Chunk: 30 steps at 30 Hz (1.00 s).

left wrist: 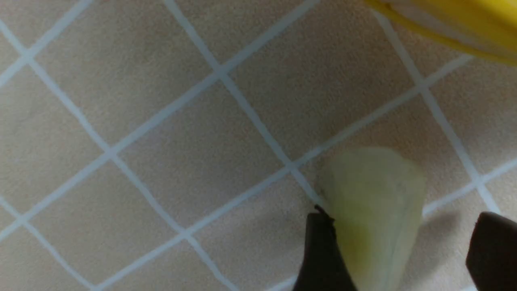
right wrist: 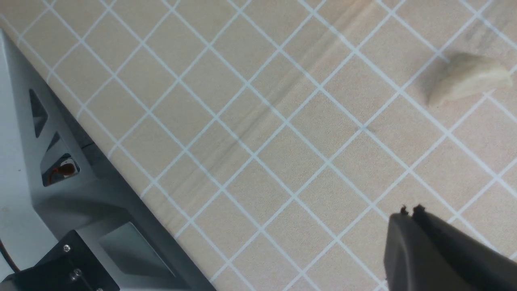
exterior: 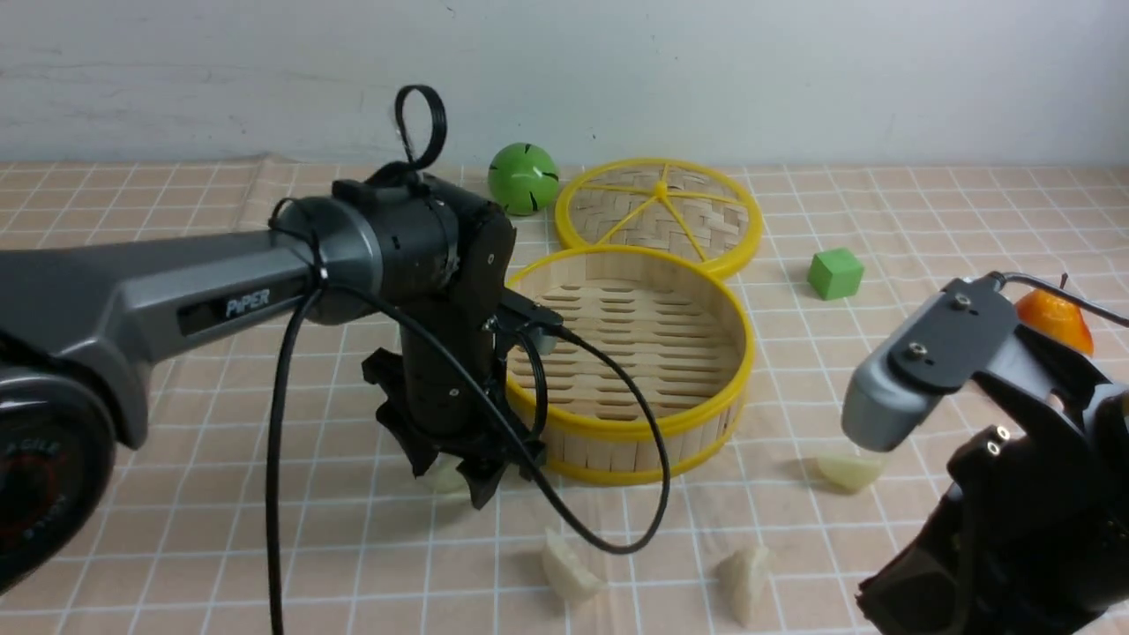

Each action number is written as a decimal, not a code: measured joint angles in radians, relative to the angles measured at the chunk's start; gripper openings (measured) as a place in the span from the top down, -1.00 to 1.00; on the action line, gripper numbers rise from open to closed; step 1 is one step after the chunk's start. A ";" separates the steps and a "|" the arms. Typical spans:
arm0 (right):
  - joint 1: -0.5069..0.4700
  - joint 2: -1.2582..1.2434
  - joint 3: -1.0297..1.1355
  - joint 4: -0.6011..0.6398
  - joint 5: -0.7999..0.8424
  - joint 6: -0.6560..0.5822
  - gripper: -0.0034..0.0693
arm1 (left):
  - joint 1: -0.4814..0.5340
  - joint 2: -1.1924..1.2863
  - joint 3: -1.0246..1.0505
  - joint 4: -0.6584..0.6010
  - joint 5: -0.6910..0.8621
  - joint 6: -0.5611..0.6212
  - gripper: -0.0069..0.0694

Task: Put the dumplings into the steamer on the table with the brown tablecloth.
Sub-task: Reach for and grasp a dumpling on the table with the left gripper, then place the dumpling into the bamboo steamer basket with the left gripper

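Beside the front wall of the steamer [exterior: 617, 450], toward the robot's left, the left tool [exterior: 454, 481] is hanging low over the brown tablecloth [exterior: 926, 203]. Its fingers are standing apart around one dumpling [left wrist: 371, 194], which is lying on the cloth and touching one finger. A second dumpling [exterior: 569, 573], a third dumpling [exterior: 745, 582] and a fourth dumpling [exterior: 847, 470] are lying on the worktop [exterior: 220, 529] outside the steamer, whose slatted floor is showing bare. The right tool [right wrist: 412, 212] is hovering over the cloth with fingers pressed together, gripping nothing.
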 joint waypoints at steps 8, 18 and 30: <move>0.000 0.000 0.000 0.000 0.000 0.000 0.90 | -0.002 0.021 -0.026 0.019 0.011 -0.054 0.21; 0.000 0.000 0.000 -0.001 -0.017 0.000 0.87 | -0.002 -0.055 -0.340 -0.069 0.077 -0.101 0.20; 0.000 0.000 0.000 0.003 -0.043 0.000 0.87 | -0.006 0.138 -0.431 -0.097 -0.133 -0.193 0.20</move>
